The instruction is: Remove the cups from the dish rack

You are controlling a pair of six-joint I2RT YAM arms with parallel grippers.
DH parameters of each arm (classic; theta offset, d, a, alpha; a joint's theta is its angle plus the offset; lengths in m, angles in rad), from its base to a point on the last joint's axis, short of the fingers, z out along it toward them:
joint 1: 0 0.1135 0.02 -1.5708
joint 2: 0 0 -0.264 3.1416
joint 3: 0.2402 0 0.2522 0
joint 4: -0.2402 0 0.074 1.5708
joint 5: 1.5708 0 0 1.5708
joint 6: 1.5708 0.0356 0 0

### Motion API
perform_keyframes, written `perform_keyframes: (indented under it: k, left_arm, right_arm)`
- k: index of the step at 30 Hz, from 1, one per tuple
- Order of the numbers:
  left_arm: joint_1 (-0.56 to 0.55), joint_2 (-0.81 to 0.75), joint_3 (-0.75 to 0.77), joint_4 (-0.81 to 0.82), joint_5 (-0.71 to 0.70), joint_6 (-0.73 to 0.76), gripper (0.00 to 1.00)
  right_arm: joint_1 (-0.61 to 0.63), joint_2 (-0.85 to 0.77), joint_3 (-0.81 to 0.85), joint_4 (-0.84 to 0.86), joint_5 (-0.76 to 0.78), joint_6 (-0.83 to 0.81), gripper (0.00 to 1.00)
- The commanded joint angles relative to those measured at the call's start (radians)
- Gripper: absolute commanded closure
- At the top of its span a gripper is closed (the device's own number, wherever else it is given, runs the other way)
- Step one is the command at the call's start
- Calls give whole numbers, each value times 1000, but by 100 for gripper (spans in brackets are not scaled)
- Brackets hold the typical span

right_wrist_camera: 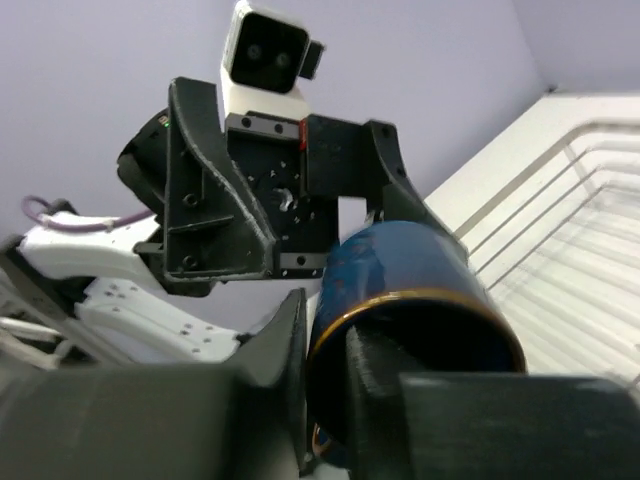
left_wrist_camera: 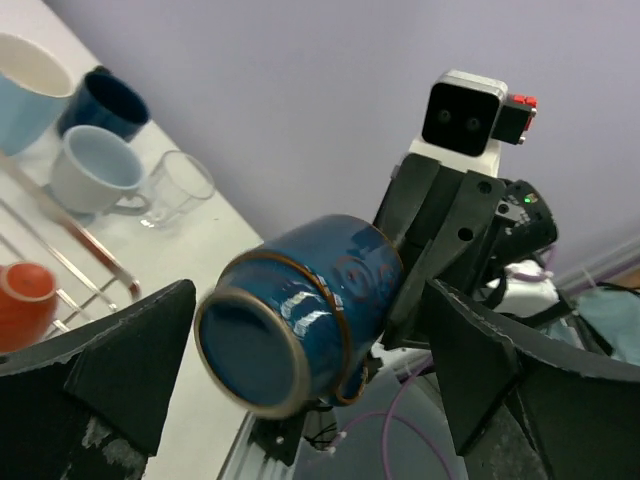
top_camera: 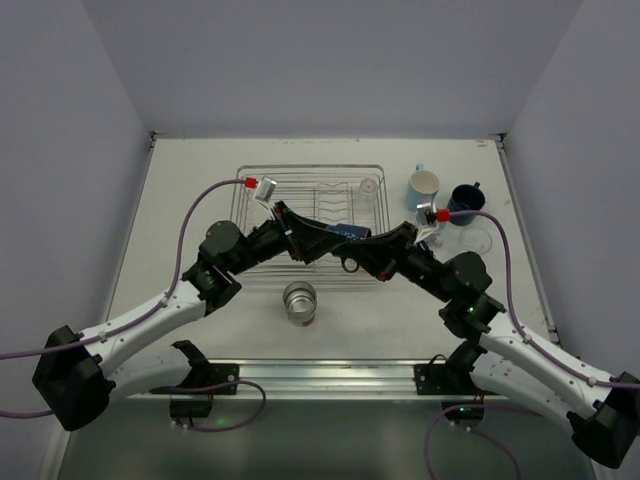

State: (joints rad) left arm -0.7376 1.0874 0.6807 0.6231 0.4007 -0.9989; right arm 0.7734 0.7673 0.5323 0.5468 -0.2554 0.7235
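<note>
While both arms meet over the near rail of the dish rack (top_camera: 244,215), a dark blue cup (left_wrist_camera: 290,340) with a bronze rim hangs in the air between them, on its side, high above the rack. Right pincer (right_wrist_camera: 325,345) is closed on the cup at the end away from the left arm. One finger (right_wrist_camera: 285,335) lies outside the wall and the other sits by the bronze edge; exact contact is hard to tell. Left pincer (left_wrist_camera: 308,288) is spread wide, a finger on each side of the cup's base, and neither touches it; it holds nothing. The cup's base faces the left wrist camera, handle low.

Inside the rack, in its right part, sits a small orange cup (left_wrist_camera: 25,295).

Off the rack, on the counter (top_camera: 200,200):
- a metallic grey-brown cup (top_camera: 299,303) stands upright just in front of the rack's near side
- a light blue mug (top_camera: 423,185) is just right of the rack's far right corner
- a navy mug (top_camera: 465,198) is right of that mug, farther from the rack
- a clear glass (top_camera: 475,240) is right of the rack, nearer the arms than the navy mug
- a small pale blue cup (left_wrist_camera: 95,170) stands beside the glass
</note>
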Motion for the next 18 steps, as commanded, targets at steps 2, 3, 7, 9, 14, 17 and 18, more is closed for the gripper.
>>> perform_keyframes:
  k: [2, 3, 7, 9, 14, 17, 18]
  left_arm:
    - [1, -102, 85, -270, -147, 238, 0]
    - [1, -128, 95, -346, -167, 268, 0]
    - [1, -191, 167, -543, -290, 445, 0]
    - [1, -228, 181, -618, -356, 482, 0]
    - [3, -277, 226, -741, -445, 601, 0]
    - [3, -319, 232, -815, -534, 670, 0]
    - [1, -339, 218, -836, -560, 698, 0]
  right_arm:
    - [-5, -48, 28, -161, 39, -25, 100]
    - [-3, -57, 32, -206, 39, -33, 100]
    - [-2, -91, 92, -485, 16, -70, 100]
    - [10, -92, 113, -649, 7, -94, 100]
    - [78, -85, 155, -951, 62, -130, 100]
    - [153, -19, 193, -1102, 139, -139, 100]
    - [174, 10, 204, -1128, 183, -136, 100]
